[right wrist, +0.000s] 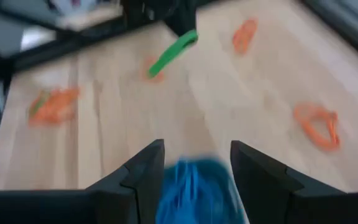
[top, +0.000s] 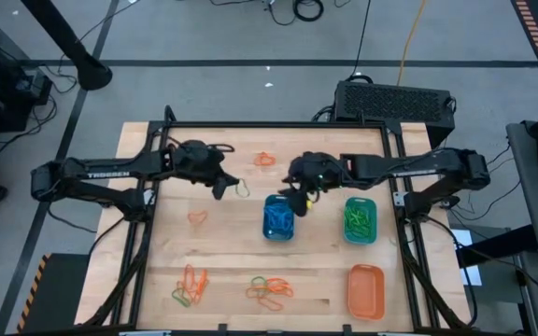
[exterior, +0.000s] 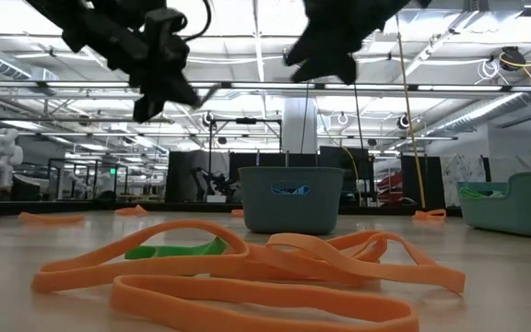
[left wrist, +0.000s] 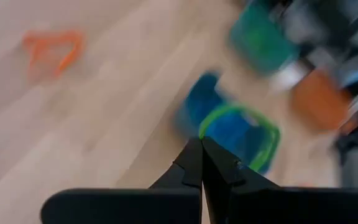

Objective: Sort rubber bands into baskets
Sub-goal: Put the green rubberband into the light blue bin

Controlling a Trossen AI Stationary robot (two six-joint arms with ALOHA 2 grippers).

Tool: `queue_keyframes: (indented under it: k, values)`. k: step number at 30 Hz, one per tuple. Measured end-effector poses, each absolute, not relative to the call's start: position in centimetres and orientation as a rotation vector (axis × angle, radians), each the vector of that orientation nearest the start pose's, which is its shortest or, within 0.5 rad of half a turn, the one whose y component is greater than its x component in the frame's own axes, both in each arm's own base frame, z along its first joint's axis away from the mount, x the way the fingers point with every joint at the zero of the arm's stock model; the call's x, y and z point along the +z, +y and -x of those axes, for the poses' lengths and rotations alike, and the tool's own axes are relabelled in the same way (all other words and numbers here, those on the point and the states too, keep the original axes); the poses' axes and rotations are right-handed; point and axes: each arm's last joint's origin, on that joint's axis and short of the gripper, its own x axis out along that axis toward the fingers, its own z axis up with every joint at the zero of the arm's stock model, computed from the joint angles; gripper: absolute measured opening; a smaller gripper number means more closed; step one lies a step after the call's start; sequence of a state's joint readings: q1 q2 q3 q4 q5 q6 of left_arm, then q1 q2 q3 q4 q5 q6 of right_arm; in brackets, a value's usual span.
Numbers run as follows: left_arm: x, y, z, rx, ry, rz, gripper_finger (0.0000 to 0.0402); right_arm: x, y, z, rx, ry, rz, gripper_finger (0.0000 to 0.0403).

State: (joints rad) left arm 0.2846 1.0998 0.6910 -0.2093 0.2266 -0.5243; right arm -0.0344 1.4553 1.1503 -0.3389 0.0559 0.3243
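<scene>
Left hand [top: 233, 189] raised, fingers pinched together (no gap), right hand [top: 297, 203] raised, fingers apart

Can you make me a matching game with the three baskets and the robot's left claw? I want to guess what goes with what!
Things:
1. blue basket
2. teal-green basket
3. orange basket
4. left gripper

What goes with it:
A. nothing inside
B. blue bands inside
C. pinching a green rubber band
D. green bands inside

Pairs: 1-B, 2-D, 3-A, 4-C

Three baskets [top: 278, 218]; two grippers [top: 220, 190]; rubber bands [top: 269, 291] too tangled to count
</scene>
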Motion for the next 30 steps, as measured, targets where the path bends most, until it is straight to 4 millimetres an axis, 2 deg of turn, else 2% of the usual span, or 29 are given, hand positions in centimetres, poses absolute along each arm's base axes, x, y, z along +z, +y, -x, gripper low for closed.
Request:
queue_keyframes:
  k: [3, 6, 12, 17, 24, 30]
  values:
    - [25.0, 5.6, -22.5, 0.188, 0.465, 0.696, 0.0, 28.7, -2.3, -33.3, -0.208, 0.543, -0.321, 0.0176]
    - [25.1, 5.4, -22.9, 0.204, 0.441, 0.69, 0.0, 28.7, -3.2, -34.5, -0.225, 0.44, -0.39, 0.0176]
    - [24.7, 5.4, -23.3, 0.28, 0.431, 0.666, 0.0, 28.7, -5.0, -34.8, -0.262, 0.378, -0.673, 0.0189]
    - [24.8, 5.5, -23.2, 0.322, 0.419, 0.655, 0.0, 27.8, -6.0, -35.5, -0.129, 0.404, -0.762, 0.024]
    - [25.0, 5.6, -23.4, 0.318, 0.392, 0.651, 0.0, 25.8, -6.3, -37.4, -0.128, 0.432, -0.776, 0.0318]
    - [25.0, 5.6, -23.4, 0.316, 0.386, 0.65, 0.0, 24.4, -6.4, -39.1, -0.133, 0.455, -0.792, 0.034]
